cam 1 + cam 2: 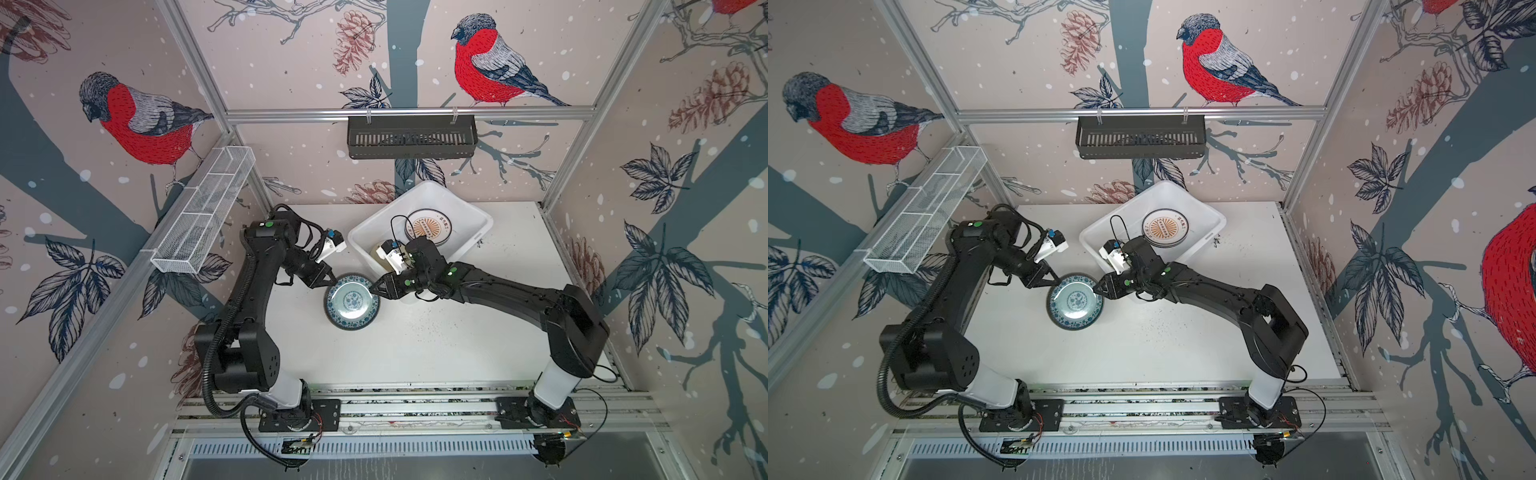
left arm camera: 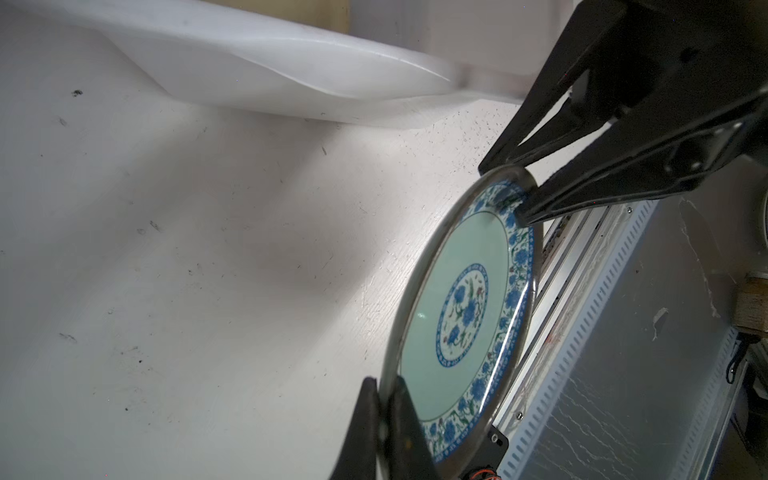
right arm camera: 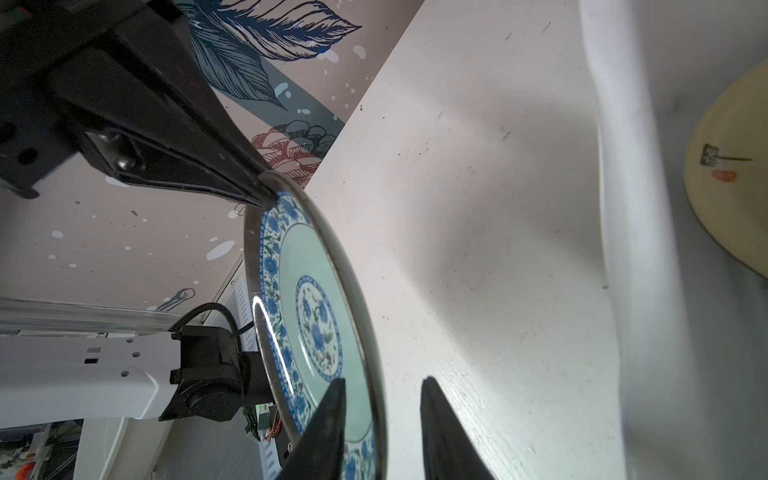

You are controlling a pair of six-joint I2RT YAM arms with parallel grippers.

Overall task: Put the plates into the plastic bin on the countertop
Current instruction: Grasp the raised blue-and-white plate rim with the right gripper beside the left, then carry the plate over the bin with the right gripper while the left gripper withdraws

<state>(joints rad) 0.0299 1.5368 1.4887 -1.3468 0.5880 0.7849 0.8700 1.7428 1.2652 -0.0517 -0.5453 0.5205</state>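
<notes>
Evidently work remains: the sunburst plate (image 1: 432, 226) lies inside the plastic bin (image 1: 473, 240), while the teal plate (image 1: 352, 300) hangs over the countertop (image 1: 436, 340) at the bin's 7 o'clock, its rim clamped by the left gripper (image 1: 331, 284); the right gripper (image 1: 375, 289) straddles the opposite rim, jaws apart

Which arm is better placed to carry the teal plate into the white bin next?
Right. The right gripper straddles the rim of the teal plate beside the plastic bin, jaws not yet closed; the left gripper grips the opposite rim, farther from the bin.
</notes>
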